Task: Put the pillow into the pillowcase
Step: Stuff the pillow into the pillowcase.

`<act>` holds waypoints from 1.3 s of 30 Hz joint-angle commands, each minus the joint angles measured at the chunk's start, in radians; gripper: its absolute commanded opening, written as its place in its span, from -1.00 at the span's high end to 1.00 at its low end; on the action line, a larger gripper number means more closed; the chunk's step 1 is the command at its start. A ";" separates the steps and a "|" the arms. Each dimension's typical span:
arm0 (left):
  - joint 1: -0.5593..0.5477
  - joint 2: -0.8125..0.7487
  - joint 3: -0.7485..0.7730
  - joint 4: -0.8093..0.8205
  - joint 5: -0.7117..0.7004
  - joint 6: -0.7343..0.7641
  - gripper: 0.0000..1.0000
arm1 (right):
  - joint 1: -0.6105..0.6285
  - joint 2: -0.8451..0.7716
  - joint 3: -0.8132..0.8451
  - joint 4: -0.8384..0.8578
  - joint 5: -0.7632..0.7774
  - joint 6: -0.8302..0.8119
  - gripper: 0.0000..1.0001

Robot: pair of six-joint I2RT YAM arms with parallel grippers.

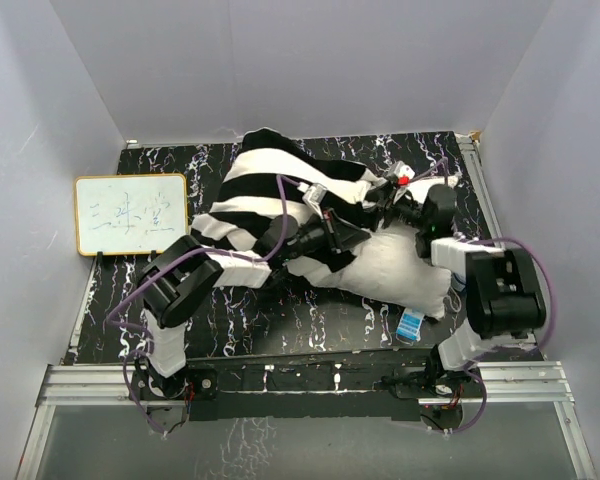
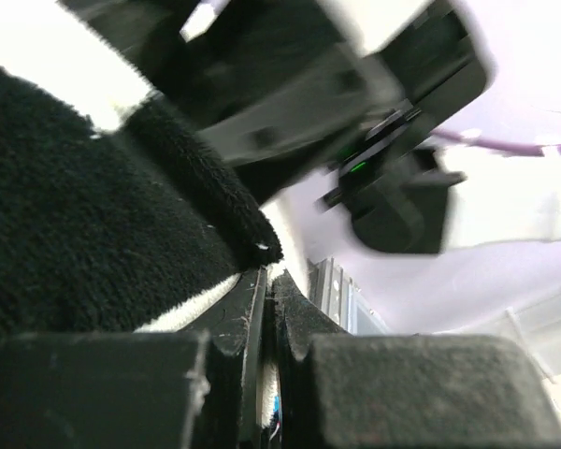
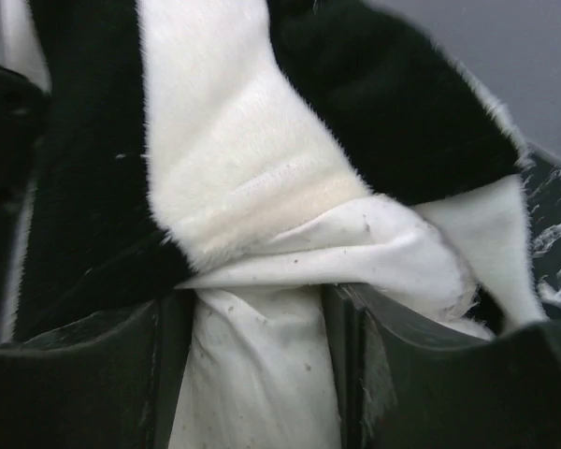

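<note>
My left gripper (image 2: 266,309) clamps the pillowcase (image 2: 84,234) hem, holding its mouth up; my right gripper (image 3: 257,318), half open, straddles the pillow (image 3: 383,248).

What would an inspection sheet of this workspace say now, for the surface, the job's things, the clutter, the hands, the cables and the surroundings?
Surface: black marbled table top, partly under cloth.
Job's things: white pillow lies on the table, its far-left part inside the striped pillowcase, near-right end bare.
Clutter: whiteboard with writing at the left edge; small blue and white tag by the pillow.
Hands: left hand shut on the pillowcase edge; right hand jaws apart, pillow cloth between, grip unclear.
Cables: purple cables loop along both arms.
Surroundings: white walls; metal rail at the near edge.
</note>
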 commanded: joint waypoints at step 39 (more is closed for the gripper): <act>0.134 0.091 0.404 -0.316 0.194 -0.163 1.00 | 0.031 -0.107 0.318 -0.635 0.113 -0.031 0.84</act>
